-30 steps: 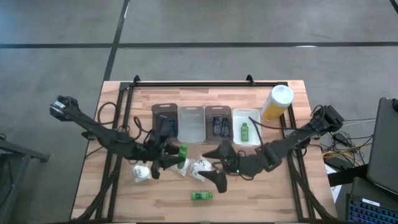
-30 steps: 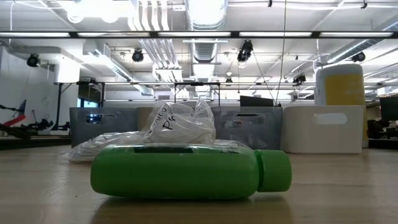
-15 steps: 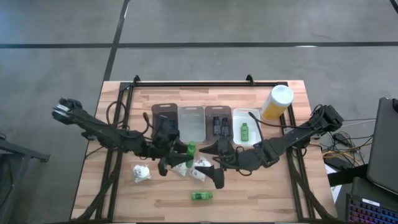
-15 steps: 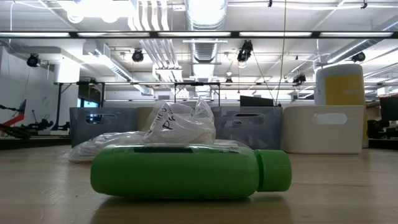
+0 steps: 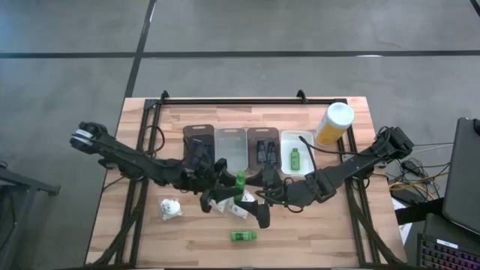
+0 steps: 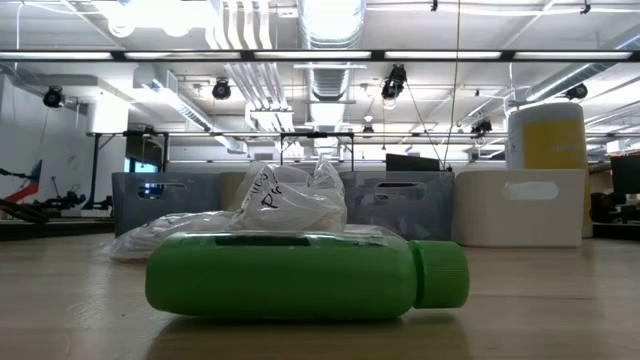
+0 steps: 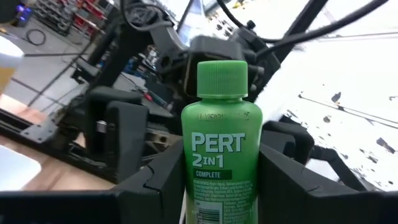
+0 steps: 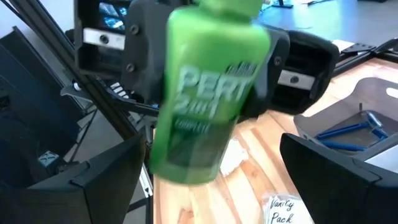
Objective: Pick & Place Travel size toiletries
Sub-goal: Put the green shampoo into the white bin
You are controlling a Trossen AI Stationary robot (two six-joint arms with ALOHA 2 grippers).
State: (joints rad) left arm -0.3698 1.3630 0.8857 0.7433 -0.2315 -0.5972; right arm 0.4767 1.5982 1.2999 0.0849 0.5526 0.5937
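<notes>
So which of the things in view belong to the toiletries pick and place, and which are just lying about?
Part of the job:
- green Pert bottle, held in the left gripper
- green bottle lying on the table
- green bottle in the white tray
- white wrapped bundle
- blue razors
- right gripper, open beside the held bottle

Just lying about:
- tall yellow bottle
- laptop

The bottle (image 7: 221, 149) clamped between the left gripper's (image 7: 221, 186) black fingers was bright green with a ribbed green cap and white "PERT 2in1" lettering. Facing it, the right gripper (image 5: 264, 201) was black too. A second green bottle (image 6: 305, 277) lay on the pale wood-grain table (image 5: 300, 240), in front of a white crinkly bundle (image 6: 285, 205) with black script. Beyond the right gripper, a white tray (image 5: 298, 171) held another green bottle (image 5: 295, 157); beside it stood a yellow bottle (image 5: 332, 124) with a white cap. A grey tray (image 8: 348, 118) carried dark blue razors (image 8: 348, 127).
</notes>
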